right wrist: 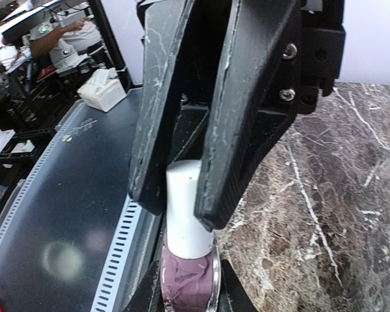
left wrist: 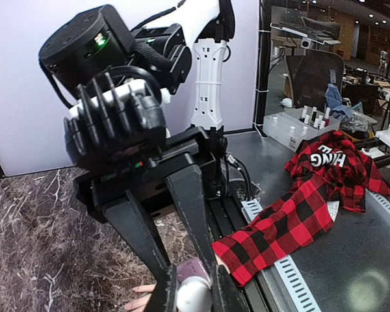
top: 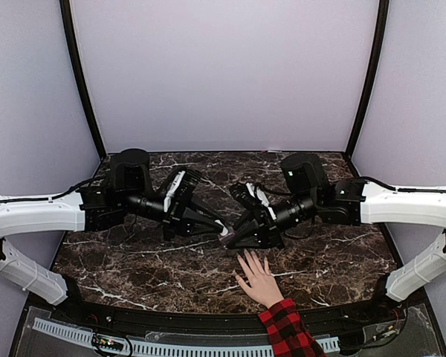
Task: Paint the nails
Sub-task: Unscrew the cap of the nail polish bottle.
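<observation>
Meeting at centre: left gripper [left wrist: 194, 298] pinches cap, right gripper [right wrist: 181, 195] clamps bottle; hand [top: 259, 279] flat nearby.

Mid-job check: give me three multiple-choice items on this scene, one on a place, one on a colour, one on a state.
1. The hand lies: A by the far wall; B on the table, nearer the arm bases than the polish bottle; C on top of an arm.
2. The polish is: A green; B mauve; C yellow.
3. The left gripper is: A open; B shut on a cloth; C shut on the white cap.
Key: 1 B, the top view shows it flat just short of the bottle; 2 B, mauve shows through the glass; 3 C, its fingers pinch the cap.
</observation>
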Controlling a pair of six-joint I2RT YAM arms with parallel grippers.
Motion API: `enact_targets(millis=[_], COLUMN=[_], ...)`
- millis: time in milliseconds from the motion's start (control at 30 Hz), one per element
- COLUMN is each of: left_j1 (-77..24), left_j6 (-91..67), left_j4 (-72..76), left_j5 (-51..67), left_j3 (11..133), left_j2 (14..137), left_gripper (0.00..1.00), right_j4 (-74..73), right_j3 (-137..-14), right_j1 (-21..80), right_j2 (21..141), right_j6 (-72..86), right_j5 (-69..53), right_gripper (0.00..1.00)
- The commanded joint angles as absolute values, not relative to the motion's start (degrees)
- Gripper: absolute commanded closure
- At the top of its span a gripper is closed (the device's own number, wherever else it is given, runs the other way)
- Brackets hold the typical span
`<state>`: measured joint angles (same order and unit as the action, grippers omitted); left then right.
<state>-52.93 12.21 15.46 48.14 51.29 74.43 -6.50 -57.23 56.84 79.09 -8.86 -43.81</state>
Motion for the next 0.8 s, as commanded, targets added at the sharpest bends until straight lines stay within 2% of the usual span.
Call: enact_targets(millis=[0,367,767], left_j1=[-53.2,-53.2,-53.2], left_j6=[8.3,2.3,-8.0], left_j4=[18.7,18.4,17.8], left_j5=[41.2,33.2,14.0], left_j3=[51.2,54.3,58.8], left_j2=[75.2,79.2,85.2], left_gripper=[1.00,1.00,1.00], right_j4=[-0.4,-0.4,4.3], right_j3=[-56.8,-58.1,-59.7], right_j1=[56.3,56.3,57.1], right_j2=[75.9,76.1,78.4], right_j6=[-7.0,-7.4,-8.6], right_j5=[-36.6,-20.4,0.4], right_gripper=[0.99,0.99,0.99])
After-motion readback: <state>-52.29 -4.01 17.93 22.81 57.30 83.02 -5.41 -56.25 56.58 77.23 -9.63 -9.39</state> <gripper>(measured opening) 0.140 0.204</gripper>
